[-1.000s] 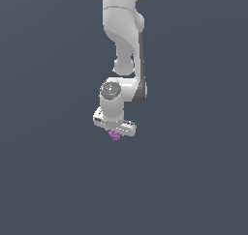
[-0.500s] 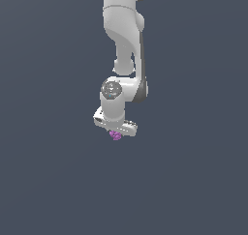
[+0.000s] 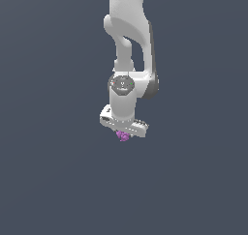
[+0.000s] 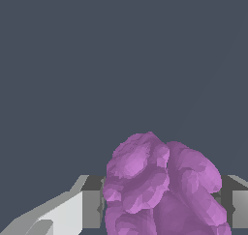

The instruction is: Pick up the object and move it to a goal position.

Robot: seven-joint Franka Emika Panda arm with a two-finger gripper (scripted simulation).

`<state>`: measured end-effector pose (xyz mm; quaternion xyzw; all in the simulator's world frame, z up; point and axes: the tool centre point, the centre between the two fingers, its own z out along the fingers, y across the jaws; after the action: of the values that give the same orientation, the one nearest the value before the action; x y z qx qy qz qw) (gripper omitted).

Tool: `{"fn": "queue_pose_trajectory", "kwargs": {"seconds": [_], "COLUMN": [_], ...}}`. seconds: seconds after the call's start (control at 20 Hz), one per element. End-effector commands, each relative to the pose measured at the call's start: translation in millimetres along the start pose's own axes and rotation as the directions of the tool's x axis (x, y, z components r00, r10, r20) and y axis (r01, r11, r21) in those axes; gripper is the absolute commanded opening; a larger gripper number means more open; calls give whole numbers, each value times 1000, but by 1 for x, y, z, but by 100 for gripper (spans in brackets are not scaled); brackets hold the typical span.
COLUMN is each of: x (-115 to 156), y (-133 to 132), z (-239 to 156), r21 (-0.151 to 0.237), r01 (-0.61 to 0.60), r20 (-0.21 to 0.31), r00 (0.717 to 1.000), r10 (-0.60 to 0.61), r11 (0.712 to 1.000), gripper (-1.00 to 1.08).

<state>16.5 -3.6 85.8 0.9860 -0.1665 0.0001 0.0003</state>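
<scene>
1. Gripper (image 3: 124,132) of the white Franka Panda arm (image 3: 128,45) hangs just below the centre of the exterior frame, its white crossbar tilted down toward the exterior view's right.

2. Pinched between its grey fingertips (image 4: 92,209) sits the small purple-magenta bumpy lump (image 3: 123,136), a cluster of rounded knobs poking out under the gripper's lower edge.

3. Close up in the wrist view, the lump (image 4: 162,188) fills the lower middle of the frame, with a grey pad flush against it on one side and a second pad showing at the far side; the jaws are pressed in on the lump, not spread.

4. White arm links descend from the top centre of the exterior frame, bending through a rounded grey-capped wrist joint (image 3: 122,84) near mid-frame before reaching the gripper.

5. Plain dark slate-blue background (image 3: 43,181) surrounds arm and lump in both views; no edge or shadow tells whether the lump is touching a worktop or held clear of one.
</scene>
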Motion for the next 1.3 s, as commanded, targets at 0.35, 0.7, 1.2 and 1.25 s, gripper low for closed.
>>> {"fn": "queue_pose_trajectory", "kwargs": {"seconds": [0.35, 0.7, 1.2, 1.25], "x": [18, 32, 44, 45], "y": [-70, -115, -151, -153], "z": [-67, -109, -142, -144], "r21": [0, -1, 0, 0], "r01": [0, 0, 0, 0], "r20": [-1, 0, 0, 0], "r00": [1000, 1000, 1000, 1000], "r10": [0, 0, 0, 0], "r11": [1000, 1000, 1000, 1000], "gripper": [-100, -100, -100, -100]}}
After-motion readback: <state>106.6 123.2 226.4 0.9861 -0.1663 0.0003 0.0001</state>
